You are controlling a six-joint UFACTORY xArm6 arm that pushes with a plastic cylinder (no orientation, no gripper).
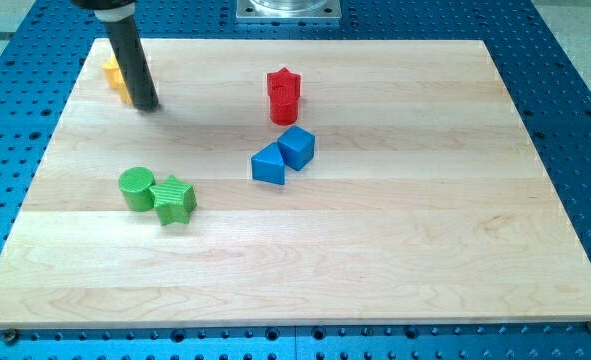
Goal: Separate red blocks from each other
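Two red blocks stand touching near the top middle of the wooden board [375,250]: a red star [286,82] and a second red block [283,108] just below it, whose shape I cannot make out. My tip [147,105] rests on the board at the upper left, far to the left of the red blocks. It stands just right of a yellow block [115,76], which the rod partly hides.
A blue cube [298,146] and a blue triangular block [268,165] touch each other just below the red pair. A green cylinder [135,188] and a green star [175,200] touch at the left. A blue perforated table [575,120] surrounds the board.
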